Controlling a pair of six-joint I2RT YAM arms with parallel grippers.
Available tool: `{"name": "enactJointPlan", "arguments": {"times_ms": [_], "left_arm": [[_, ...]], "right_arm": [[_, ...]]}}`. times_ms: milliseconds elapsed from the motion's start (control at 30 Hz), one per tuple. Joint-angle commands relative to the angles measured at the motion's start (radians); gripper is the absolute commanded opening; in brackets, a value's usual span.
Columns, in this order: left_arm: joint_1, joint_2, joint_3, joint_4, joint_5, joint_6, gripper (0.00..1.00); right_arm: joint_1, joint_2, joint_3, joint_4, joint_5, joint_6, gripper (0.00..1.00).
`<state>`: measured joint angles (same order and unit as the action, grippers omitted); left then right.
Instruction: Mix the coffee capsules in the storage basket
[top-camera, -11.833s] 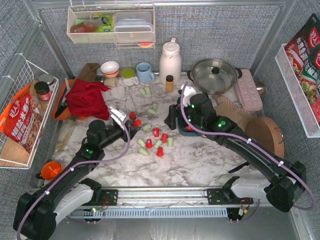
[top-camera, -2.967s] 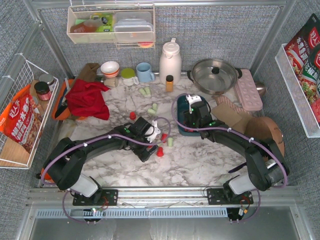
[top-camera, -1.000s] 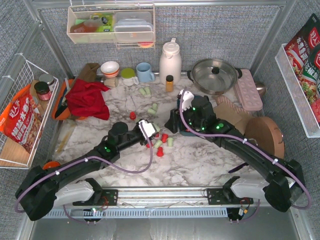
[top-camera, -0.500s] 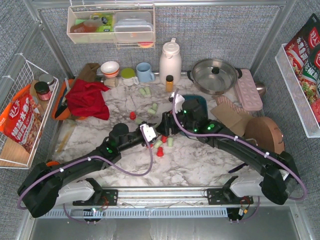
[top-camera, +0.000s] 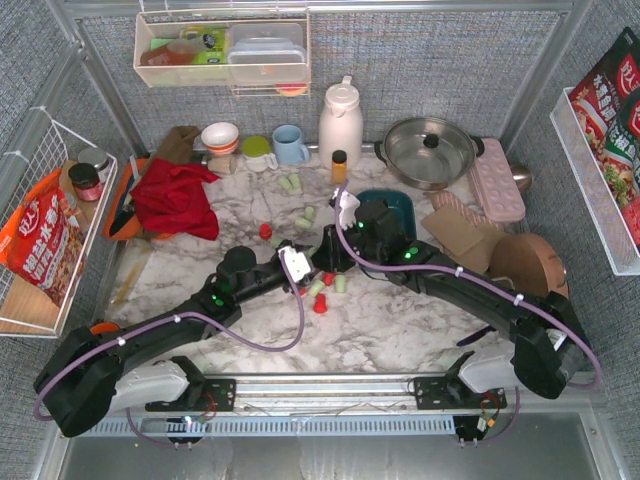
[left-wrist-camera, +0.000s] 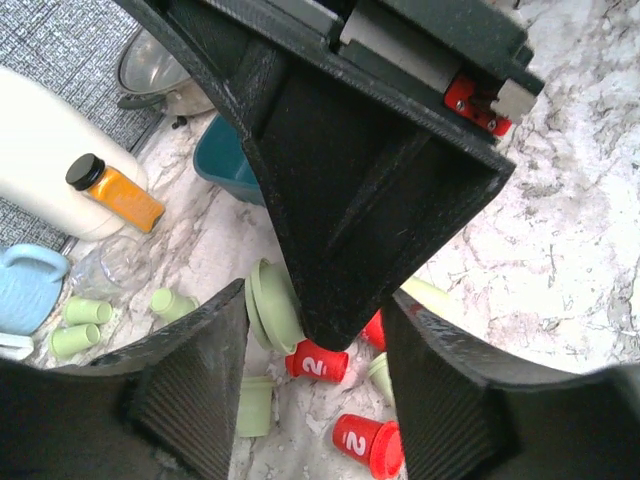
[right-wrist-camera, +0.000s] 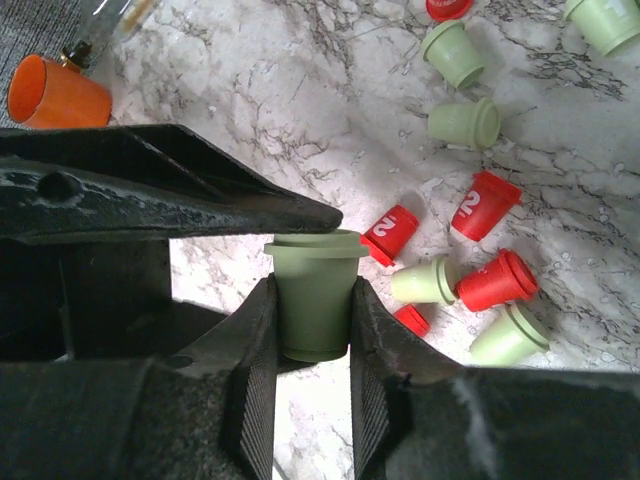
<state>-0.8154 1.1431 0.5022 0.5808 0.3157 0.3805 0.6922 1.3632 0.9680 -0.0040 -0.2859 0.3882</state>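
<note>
My right gripper (right-wrist-camera: 312, 292) is shut on an upright pale green coffee capsule (right-wrist-camera: 312, 320), well above the marble. That capsule's rim (left-wrist-camera: 268, 305) shows beside the right gripper's black finger, which reaches between my left gripper's (left-wrist-camera: 318, 302) open fingers. From above, the left gripper (top-camera: 298, 263) and right gripper (top-camera: 326, 256) meet over the loose pile. Red capsules (right-wrist-camera: 484, 205) and green capsules (right-wrist-camera: 465, 122) lie scattered on the marble. The dark teal storage basket (top-camera: 396, 203) sits behind the right wrist, its inside mostly hidden.
Behind the pile stand an amber bottle (top-camera: 339, 166), a white thermos (top-camera: 340, 122), a blue cup (top-camera: 290, 145) and a steel pot (top-camera: 430, 150). A red cloth (top-camera: 178, 197) lies at the back left. An orange cup (right-wrist-camera: 55, 95) sits near the left arm.
My right gripper has swung left from the basket to the pile and closed on a green capsule. The left gripper has moved right and opened wider.
</note>
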Motion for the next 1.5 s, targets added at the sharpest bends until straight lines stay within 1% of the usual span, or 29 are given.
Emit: {"name": "enactJointPlan", "arguments": {"times_ms": [0,33,67,100,233,367,433,467,567,700,833,867,933,1000,1100,1233,1300,1400,1467], "left_arm": [[-0.001,-0.003,0.015,0.047,0.004,-0.016,0.72],[-0.001,-0.003,0.017,0.045,-0.006,-0.020,0.80],[-0.001,-0.003,0.020,0.043,-0.014,-0.028,0.93],[0.000,-0.002,0.022,0.042,-0.025,-0.036,0.98],[-0.001,0.007,0.042,-0.003,-0.046,-0.042,0.99],[-0.001,0.047,0.081,-0.108,-0.018,0.003,0.99],[-0.001,0.092,0.108,-0.171,-0.014,0.009,0.99],[-0.001,0.119,0.132,-0.220,-0.012,0.017,0.99],[-0.001,0.220,0.232,-0.407,-0.012,0.040,0.99],[0.008,0.319,0.322,-0.611,-0.003,0.116,0.99],[0.024,0.379,0.343,-0.710,-0.017,0.168,0.99],[0.030,0.392,0.348,-0.734,-0.014,0.179,0.99],[0.047,0.409,0.359,-0.787,0.010,0.203,0.99],[0.065,0.419,0.362,-0.819,0.035,0.229,0.99],[0.085,0.431,0.350,-0.832,0.047,0.261,1.00],[0.094,0.449,0.315,-0.780,0.046,0.274,0.98],[0.096,0.459,0.301,-0.746,0.032,0.269,0.95],[0.099,0.478,0.309,-0.716,-0.011,0.223,0.85],[0.099,0.492,0.317,-0.708,-0.034,0.206,0.83]], "right_arm": [[0.000,-0.012,-0.010,0.029,0.057,0.018,0.21],[-0.001,-0.020,-0.016,0.029,0.077,0.016,0.18],[-0.002,-0.027,-0.021,0.025,0.102,0.012,0.15],[-0.004,-0.035,-0.025,0.012,0.131,0.008,0.13],[-0.043,-0.076,-0.033,-0.043,0.273,-0.046,0.08],[-0.102,-0.101,-0.057,-0.086,0.500,-0.122,0.08],[-0.141,-0.090,-0.075,-0.080,0.574,-0.157,0.08],[-0.166,-0.076,-0.079,-0.079,0.587,-0.168,0.09],[-0.239,-0.028,-0.084,-0.066,0.567,-0.183,0.14],[-0.311,0.045,-0.083,-0.036,0.501,-0.206,0.30],[-0.352,0.112,-0.065,-0.049,0.435,-0.205,0.48],[-0.358,0.123,-0.062,-0.052,0.424,-0.204,0.54],[-0.366,0.140,-0.058,-0.059,0.408,-0.207,0.61],[-0.369,0.143,-0.060,-0.064,0.404,-0.213,0.65],[-0.373,0.124,-0.073,-0.064,0.401,-0.220,0.67],[-0.375,0.093,-0.094,-0.048,0.394,-0.221,0.67],[-0.375,0.086,-0.101,-0.043,0.391,-0.221,0.67],[-0.378,0.080,-0.104,-0.041,0.383,-0.219,0.67],[-0.379,0.079,-0.103,-0.042,0.374,-0.218,0.67]]}}
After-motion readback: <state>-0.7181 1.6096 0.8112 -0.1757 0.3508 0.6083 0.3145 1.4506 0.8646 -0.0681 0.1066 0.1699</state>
